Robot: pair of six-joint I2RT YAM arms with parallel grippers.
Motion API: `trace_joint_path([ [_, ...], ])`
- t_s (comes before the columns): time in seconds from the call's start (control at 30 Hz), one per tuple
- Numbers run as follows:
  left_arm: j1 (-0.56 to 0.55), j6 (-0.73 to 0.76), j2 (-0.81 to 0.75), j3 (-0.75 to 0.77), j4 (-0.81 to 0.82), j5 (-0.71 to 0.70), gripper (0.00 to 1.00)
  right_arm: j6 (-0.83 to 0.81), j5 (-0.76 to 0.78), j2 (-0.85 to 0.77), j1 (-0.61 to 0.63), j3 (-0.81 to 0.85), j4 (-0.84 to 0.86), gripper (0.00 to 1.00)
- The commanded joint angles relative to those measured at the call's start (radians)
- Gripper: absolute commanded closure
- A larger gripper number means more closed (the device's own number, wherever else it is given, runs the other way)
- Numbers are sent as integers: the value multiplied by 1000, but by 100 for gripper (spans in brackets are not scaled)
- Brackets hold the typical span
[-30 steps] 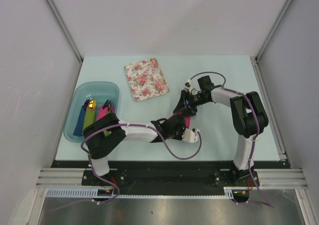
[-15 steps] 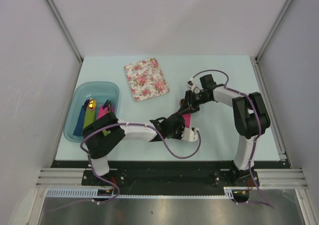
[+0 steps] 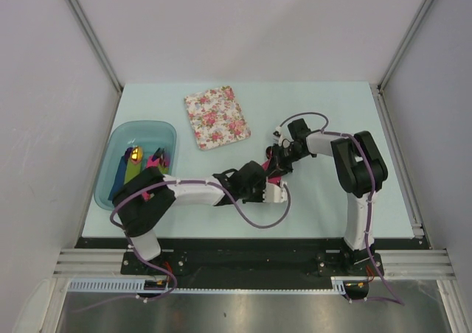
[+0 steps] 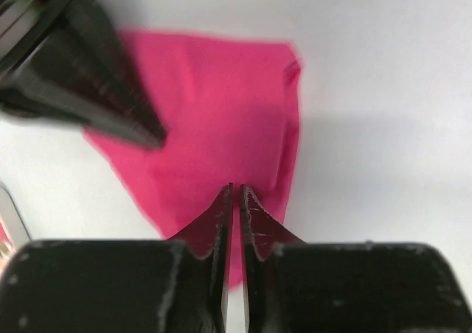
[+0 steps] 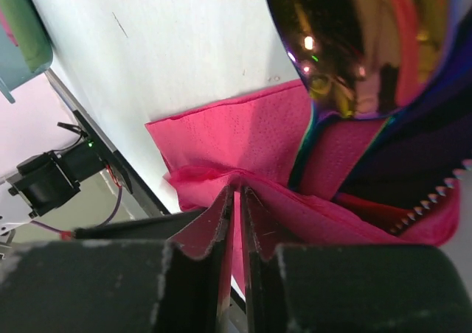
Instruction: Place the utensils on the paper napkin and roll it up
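Observation:
The pink paper napkin (image 4: 221, 119) lies on the pale table between both arms, mostly hidden under them in the top view (image 3: 275, 174). In the right wrist view its near part (image 5: 236, 138) is bunched into a fold, and my right gripper (image 5: 237, 191) is shut on that fold. The spoon's shiny bowl (image 5: 354, 46) hangs close above, with purple-blue utensil handles (image 5: 413, 138) lying against the napkin. My left gripper (image 4: 237, 191) has its jaws almost together over the napkin's near edge; I see no pinch. The right gripper's fingers (image 4: 96, 82) reach in from the upper left in the left wrist view.
A teal bin (image 3: 144, 124) at the left holds rolled green and blue napkins (image 3: 131, 172). A white floral napkin (image 3: 217, 117) lies at the back centre. A purple cable (image 3: 258, 226) loops above the table near the left wrist.
My right gripper has moved down and closed onto the napkin fold. The left arm has drawn slightly left, and its jaws have eased a hair.

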Motion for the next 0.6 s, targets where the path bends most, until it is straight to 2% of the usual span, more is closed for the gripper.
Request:
trace_joint_path([
  [0.0,114,-199,-180,18,-68,187,85,-29,46,19,21,20,15,88],
  [0.03,145,-301,-209,25,-83,304,83,-30,47,19,21,20,15,88],
  [0.07,209,-357,-264,28,-95,361,75,-30,47,20,21,20,15,88],
  [0.17,312,-570,-321,30,-100,527,63,-30,47,17,21,20,17,88],
  [0.27,364,-738,-308,41,-129,595,58,-29,43,16,21,19,18,89],
  [0.4,412,-1005,-191,45,-120,679,54,-29,44,14,24,22,20,89],
  [0.57,449,-1149,-91,47,-63,693,49,-29,44,8,26,19,20,88],
])
